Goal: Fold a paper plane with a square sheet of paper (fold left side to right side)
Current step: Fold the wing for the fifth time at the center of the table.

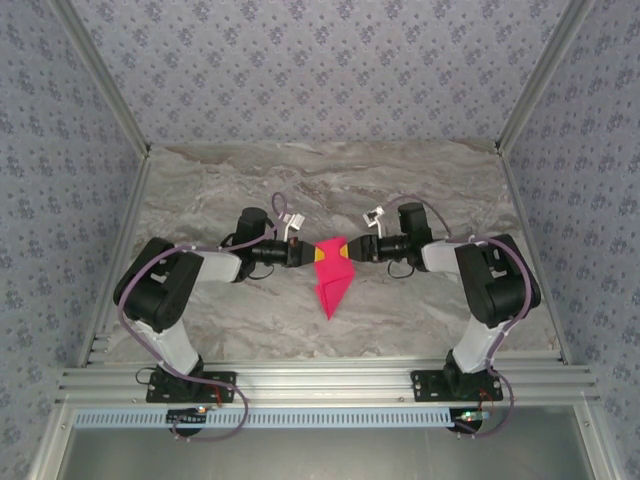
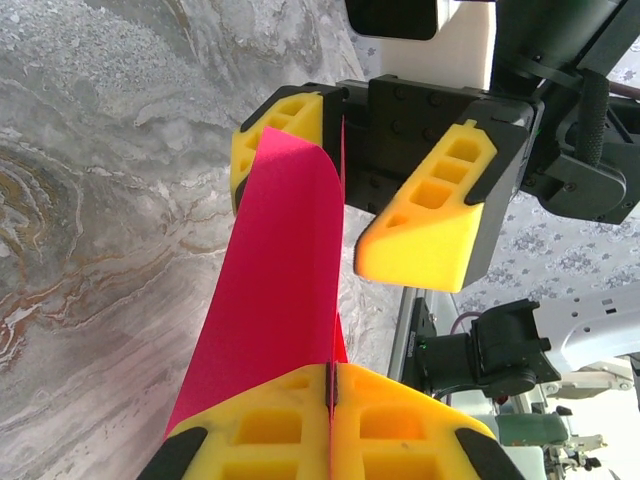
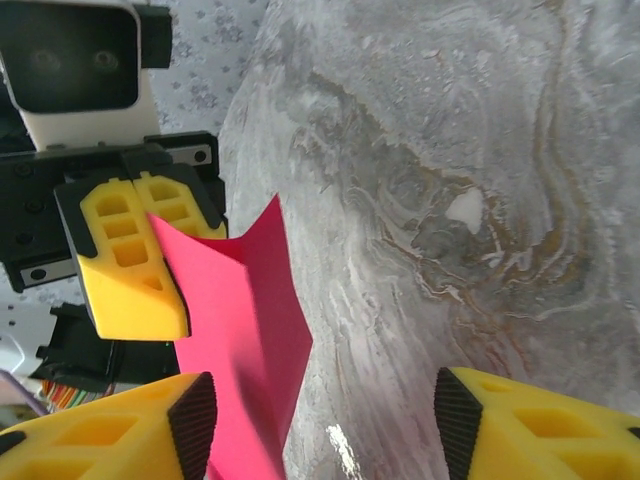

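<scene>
Here, the creased magenta-pink paper sheet (image 1: 333, 275) is pinched by the clenched yellow left fingers (image 2: 290, 425) over the grey marbled tabletop (image 1: 200, 190). Its other edge is flanked, ungripped, by the spread right fingers (image 3: 110, 430).

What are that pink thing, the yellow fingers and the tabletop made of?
Pink sheet: thin matte paper; it curves and holds creases. Yellow fingers: looks like moulded plastic, with hollow pockets and a dull finish. Tabletop: grey, veined, marble-look, faint sheen; possibly laminate.
</scene>
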Robot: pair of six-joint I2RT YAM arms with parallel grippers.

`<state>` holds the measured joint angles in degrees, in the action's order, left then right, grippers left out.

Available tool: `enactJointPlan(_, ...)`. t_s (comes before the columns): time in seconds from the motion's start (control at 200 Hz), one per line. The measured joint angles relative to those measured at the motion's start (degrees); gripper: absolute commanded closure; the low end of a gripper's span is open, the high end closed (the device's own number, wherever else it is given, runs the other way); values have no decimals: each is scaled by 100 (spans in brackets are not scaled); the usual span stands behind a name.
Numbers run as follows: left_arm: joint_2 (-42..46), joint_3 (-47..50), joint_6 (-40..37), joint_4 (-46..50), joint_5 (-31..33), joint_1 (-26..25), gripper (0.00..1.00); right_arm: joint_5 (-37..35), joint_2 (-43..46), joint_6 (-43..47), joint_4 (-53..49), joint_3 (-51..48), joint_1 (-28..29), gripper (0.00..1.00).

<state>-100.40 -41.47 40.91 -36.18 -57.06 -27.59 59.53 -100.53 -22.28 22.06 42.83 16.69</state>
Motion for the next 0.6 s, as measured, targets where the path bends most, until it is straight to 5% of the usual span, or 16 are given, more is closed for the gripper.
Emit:
enactJointPlan(0.41, -205, -22, -151, 260, 31, 2, 96, 39, -127, -28, -87, 105, 61, 97)
enactJointPlan(0.6, -208, -157, -485, 741, 247, 59, 51, -186, -57, 72, -485, 105, 83, 100)
